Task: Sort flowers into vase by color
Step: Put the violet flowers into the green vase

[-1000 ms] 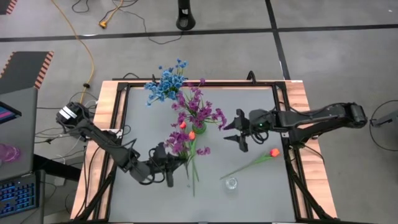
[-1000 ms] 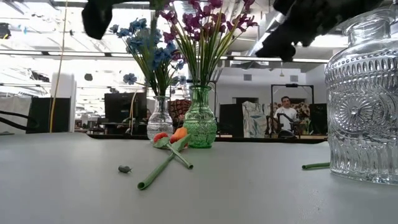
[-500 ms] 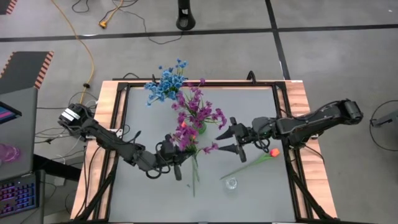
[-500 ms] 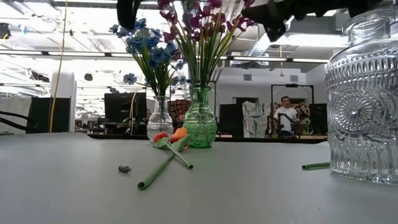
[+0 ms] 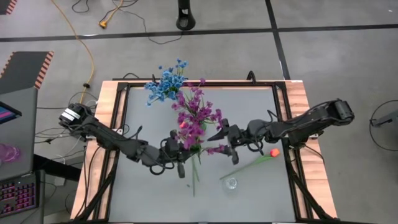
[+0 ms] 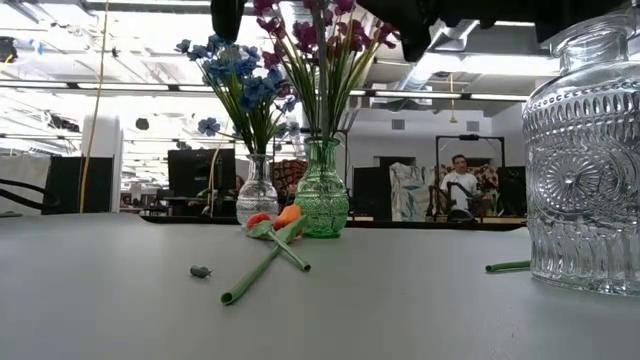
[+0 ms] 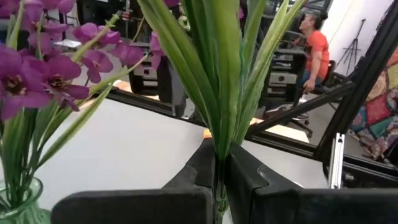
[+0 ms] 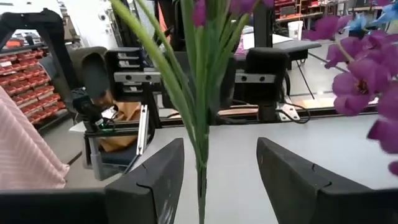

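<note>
Left gripper (image 7: 217, 180): jaws closed on purple sprig (image 7: 214, 81).
Right gripper (image 8: 202, 180): jaws open around stem.
Risk: green vase (image 5: 198, 129) may be toppled if sprig is swung.

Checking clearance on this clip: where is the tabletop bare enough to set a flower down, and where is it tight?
Bare: the table between the green vase and the far right corner, and the near left corner. Crowded: mid-table, where the left gripper and right gripper flank a purple sprig, with tulips and the clear vase beside.
</note>
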Robot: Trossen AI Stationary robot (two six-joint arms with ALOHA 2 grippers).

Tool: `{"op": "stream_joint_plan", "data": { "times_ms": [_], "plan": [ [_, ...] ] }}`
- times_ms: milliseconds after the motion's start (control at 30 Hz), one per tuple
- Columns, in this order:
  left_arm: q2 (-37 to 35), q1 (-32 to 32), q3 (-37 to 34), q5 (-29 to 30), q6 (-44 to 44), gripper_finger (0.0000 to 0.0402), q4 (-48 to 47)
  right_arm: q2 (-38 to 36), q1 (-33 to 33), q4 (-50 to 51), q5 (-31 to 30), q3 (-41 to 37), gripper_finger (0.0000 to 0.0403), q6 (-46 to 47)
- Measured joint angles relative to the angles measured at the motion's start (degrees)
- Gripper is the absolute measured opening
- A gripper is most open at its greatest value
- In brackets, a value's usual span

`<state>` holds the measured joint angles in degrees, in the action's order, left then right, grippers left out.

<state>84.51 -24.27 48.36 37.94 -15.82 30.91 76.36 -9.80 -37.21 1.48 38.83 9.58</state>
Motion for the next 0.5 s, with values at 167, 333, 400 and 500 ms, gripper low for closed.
{"op": "stream_joint_plan", "data": {
  "times_ms": [167, 333, 400, 500],
  "plan": [
    [0.0, 0.7, 0.0, -0.6, -1.0, 0.0, -0.6, 2.0, 0.0, -2.9, 0.0, 0.3, 0.0228, -0.1],
    [0.0, 1.1, 0.0, -1.7, -1.2, 0.0, -0.6, 3.6, 0.0, -2.3, 0.0, 1.6, 0.0228, -0.1],
    [0.0, 1.1, 0.0, -1.6, -1.1, 0.0, -0.8, 3.6, 0.0, -0.9, 0.0, 2.1, 0.0228, -0.1],
    [0.0, 1.1, 0.0, -1.6, -1.2, 0.0, -1.1, 2.8, -0.1, 2.0, 0.1, 2.3, 0.0228, 0.0]
  ]
}}
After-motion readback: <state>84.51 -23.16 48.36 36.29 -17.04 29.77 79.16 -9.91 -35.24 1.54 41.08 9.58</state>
